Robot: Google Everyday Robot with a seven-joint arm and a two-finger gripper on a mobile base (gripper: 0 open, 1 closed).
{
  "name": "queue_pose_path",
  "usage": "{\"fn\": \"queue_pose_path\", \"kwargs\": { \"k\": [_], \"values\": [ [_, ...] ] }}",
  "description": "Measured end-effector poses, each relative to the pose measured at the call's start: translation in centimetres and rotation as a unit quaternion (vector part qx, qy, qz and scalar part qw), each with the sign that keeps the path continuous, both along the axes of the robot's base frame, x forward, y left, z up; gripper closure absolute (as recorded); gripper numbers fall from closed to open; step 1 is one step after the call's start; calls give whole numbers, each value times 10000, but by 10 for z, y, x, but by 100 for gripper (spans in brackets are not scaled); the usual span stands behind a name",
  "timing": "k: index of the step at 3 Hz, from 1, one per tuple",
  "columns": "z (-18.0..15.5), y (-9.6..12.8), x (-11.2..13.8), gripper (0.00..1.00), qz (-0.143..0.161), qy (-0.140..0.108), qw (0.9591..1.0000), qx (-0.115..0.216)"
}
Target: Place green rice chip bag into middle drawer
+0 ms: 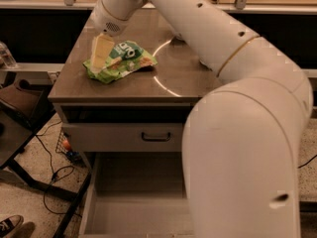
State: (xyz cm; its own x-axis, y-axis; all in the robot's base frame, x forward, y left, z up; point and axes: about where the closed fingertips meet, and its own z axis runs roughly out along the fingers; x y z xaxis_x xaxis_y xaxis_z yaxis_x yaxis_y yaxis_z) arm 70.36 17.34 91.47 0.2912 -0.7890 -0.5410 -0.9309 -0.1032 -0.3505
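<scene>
- One arm (237,133) fills the 3 o'clock half of the view and reaches up and across to the table's 10 o'clock corner.
- Gripper (99,63) hangs from the wrist, pointing down, over the table's 10 o'clock area.
- Gripper shows as a single pale tan slab; can't tell if it's open or closed.
- Gripper tip overlaps the 9 o'clock end of the bag (124,61); contact can't be confirmed.
- Bag lies flat and crinkled on the table (124,90), toward 10 o'clock of the top, logo side up, long axis running roughly 8 to 2 o'clock.
- Bag is on the table, not in the middle drawer.
- Pale curved glare line (161,81) on the tabletop, just at 3 o'clock of the bag.
- Top drawer front (114,137) sits below the tabletop edge, dark handle (156,136) at its centre, a dark gap above it.
- Middle drawer (133,197) is pulled out at 6 o'clock of the table, grey floor and low 9 o'clock wall showing; its 3 o'clock side is hidden behind the arm.
- Floor at 9 o'clock of the table: black cables (49,157) and a dark frame leg.
- Shoe (10,224) at the 7 o'clock corner of the view.
</scene>
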Motion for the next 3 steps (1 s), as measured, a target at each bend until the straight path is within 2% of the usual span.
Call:
{"fn": "queue_pose_path", "kwargs": {
  "k": [1, 2, 3],
  "values": [
    [-30, 6, 14, 0, 268, -30, 9996, -24],
    [-56, -2, 25, 0, 381, -13, 9991, -161],
    [-75, -11, 29, 19, 436, 10, 9986, -293]
  ]
}}
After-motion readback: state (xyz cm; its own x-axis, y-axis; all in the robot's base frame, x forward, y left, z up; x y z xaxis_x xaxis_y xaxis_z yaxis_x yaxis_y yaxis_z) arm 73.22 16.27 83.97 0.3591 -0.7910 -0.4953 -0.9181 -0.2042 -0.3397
